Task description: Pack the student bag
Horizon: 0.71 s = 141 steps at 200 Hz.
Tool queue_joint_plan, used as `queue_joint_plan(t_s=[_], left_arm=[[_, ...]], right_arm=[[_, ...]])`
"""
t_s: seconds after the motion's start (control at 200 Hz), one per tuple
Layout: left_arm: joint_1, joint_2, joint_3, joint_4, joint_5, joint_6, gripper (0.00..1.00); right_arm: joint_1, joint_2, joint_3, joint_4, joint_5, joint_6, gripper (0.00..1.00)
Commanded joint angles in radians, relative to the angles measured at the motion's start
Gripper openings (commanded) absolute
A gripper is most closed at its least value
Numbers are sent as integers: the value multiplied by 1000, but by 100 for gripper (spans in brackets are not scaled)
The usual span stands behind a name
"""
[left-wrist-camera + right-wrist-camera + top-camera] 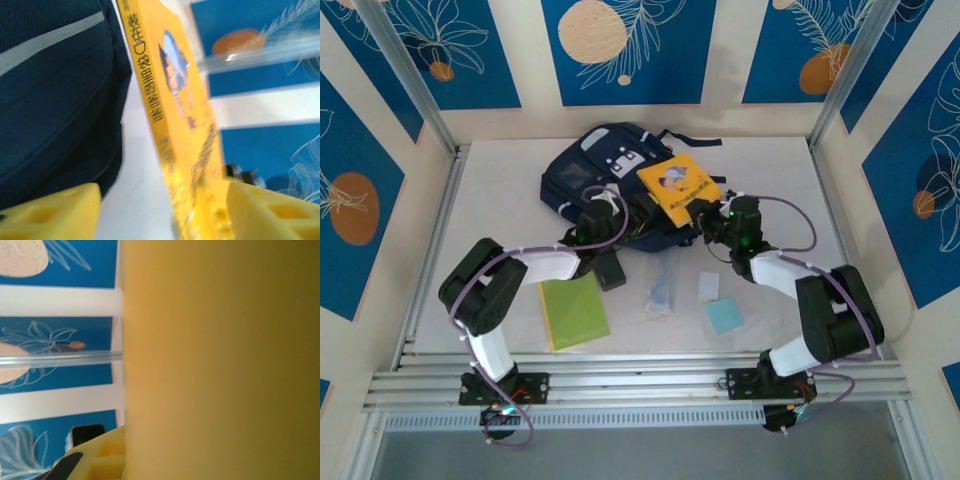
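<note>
Yellow book [676,186], gripped only at its edge by the right jaws, left jaws wide, could twist free outside the student bag [578,182].

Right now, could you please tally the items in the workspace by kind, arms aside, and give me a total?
Backpack: 1
Books: 2 (yellow book, green notebook)
Small pads: 2 (white pad, light blue pad)
Clear packet: 1
Black phone-like device: 1
Total: 7
</note>
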State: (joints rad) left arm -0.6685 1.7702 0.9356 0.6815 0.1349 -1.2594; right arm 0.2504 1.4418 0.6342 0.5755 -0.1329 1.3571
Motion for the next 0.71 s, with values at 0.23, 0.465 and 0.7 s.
queue_joint_plan(t_s=[0.23,0.465,0.7], left_arm=[[12,76,483,-902,-110,807,79],[6,309,816,-1227,-118,1006,75],[-46,416,933,-1283,-130,1080,74]], right_arm=[[-236,-290,97,-500,-39,-337,0],[-356,-361,121,-654,-144,-447,0],[-398,-376,111,-705,-191,-488,0]])
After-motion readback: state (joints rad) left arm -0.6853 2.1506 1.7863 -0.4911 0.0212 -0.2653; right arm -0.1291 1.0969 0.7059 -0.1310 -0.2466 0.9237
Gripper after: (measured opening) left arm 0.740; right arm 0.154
